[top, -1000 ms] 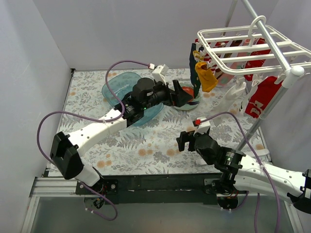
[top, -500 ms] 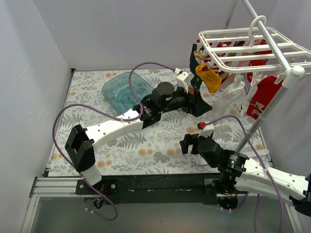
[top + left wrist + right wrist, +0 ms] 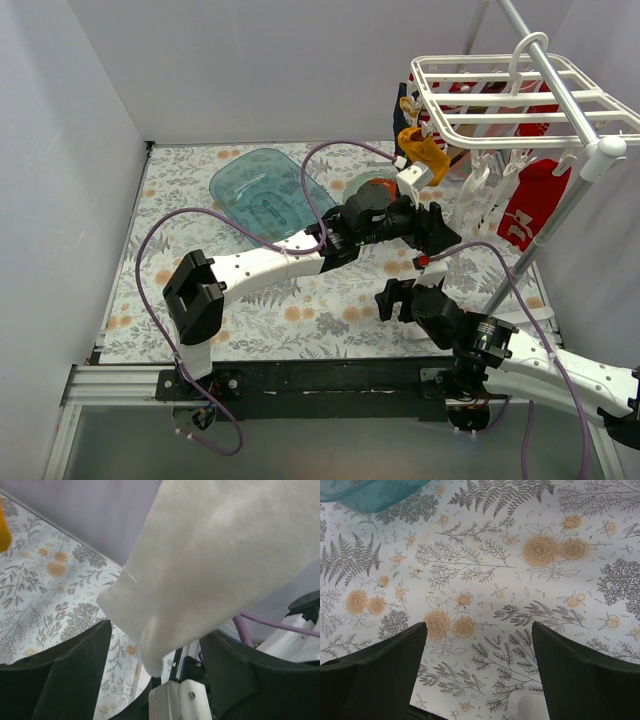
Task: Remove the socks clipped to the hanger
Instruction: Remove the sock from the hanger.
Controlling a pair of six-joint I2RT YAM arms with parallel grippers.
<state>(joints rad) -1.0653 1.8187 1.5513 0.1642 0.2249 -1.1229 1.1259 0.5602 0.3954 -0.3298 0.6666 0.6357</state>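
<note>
Two risks stand out, both near the hanger. At the far left the blue tub (image 3: 262, 190) sits well apart from the work. Next, the right hand (image 3: 479, 627) hovers low over the flowered surface (image 3: 485, 555), fingers spread and holding nothing, so it cannot steady anything. The mustard sock (image 3: 424, 150) hangs just above the left arm's wrist and could be brushed or dragged along. The left hand (image 3: 155, 635) has its fingers spread either side of the pale sock (image 3: 215, 565), whose toe dangles between them, not pinched. A shallow bite on that toe would probably slip off under a pull. The white hanger (image 3: 520, 95) hangs by its hook from a slanted pole (image 3: 545, 235). A hard tug may swing it rather than free the sock, setting the red sock (image 3: 527, 205) swaying.
</note>
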